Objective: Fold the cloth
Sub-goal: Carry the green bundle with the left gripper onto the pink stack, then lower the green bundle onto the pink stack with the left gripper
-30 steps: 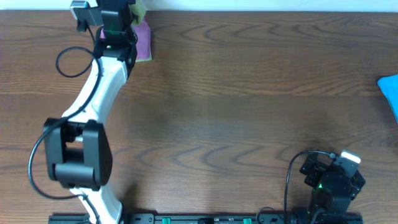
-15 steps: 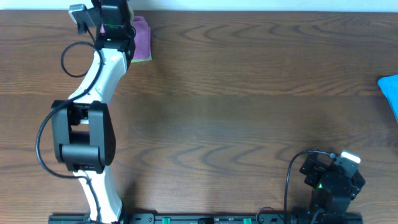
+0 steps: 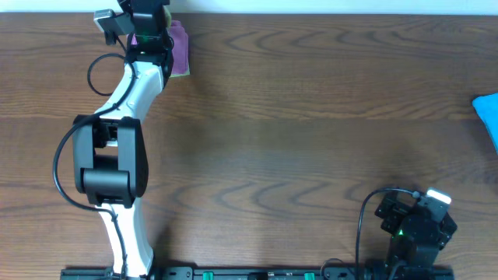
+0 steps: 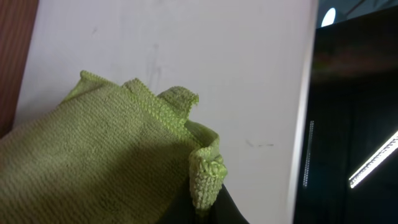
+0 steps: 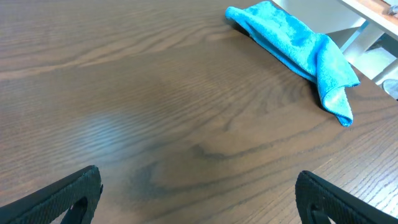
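- Left hand (image 4: 205, 210) pinched shut on the lime-green cloth (image 4: 112, 155), beside the purple cloth (image 3: 180, 48).
- Right hand (image 5: 199, 193) spread wide, empty, over the surface (image 5: 155, 93).

L arm's (image 3: 109, 155) elbow has swung up the table twd the far edge, arm now straighter; L gripper (image 3: 148, 22) edged slightly right.

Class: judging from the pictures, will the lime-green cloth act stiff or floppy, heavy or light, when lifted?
Probably floppy: the cloth crumples at its pinched corner. Likely light, since it looks thin. Its woven texture should resist slipping.
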Robot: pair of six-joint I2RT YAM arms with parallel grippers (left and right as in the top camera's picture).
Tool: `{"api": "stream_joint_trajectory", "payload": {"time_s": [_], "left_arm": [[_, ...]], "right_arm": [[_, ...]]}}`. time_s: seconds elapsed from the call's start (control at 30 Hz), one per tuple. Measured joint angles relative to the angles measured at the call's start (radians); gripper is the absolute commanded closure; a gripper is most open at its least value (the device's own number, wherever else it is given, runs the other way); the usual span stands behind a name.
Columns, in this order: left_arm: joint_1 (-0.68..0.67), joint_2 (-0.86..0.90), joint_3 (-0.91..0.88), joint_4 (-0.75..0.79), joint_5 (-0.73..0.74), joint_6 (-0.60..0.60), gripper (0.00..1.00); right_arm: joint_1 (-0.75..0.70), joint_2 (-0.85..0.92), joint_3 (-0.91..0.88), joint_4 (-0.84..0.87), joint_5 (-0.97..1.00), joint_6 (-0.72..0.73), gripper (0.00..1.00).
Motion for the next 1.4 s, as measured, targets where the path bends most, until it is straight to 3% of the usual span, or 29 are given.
{"api": "stream_joint_trajectory", "payload": {"time_s": [0.73,1.17,1.27,1.4], "left_arm": [[-0.017,0.061,0.001,0.024,0.06,0.027,0.94],[-0.041,0.113,0.001,-0.055,0.072,0.03,0.94],[-0.04,0.112,0.004,-0.104,0.087,0.03,0.94],[-0.038,0.087,0.007,-0.312,0.113,0.03,0.94]], "right_arm": [[0.0,0.0,0.0,0.0,0.0,0.0,0.01],[0.0,0.0,0.0,0.0,0.0,0.0,0.01],[0.0,0.0,0.0,0.0,0.0,0.0,0.01],[0.0,0.0,0.0,0.0,0.0,0.0,0.01]]}}
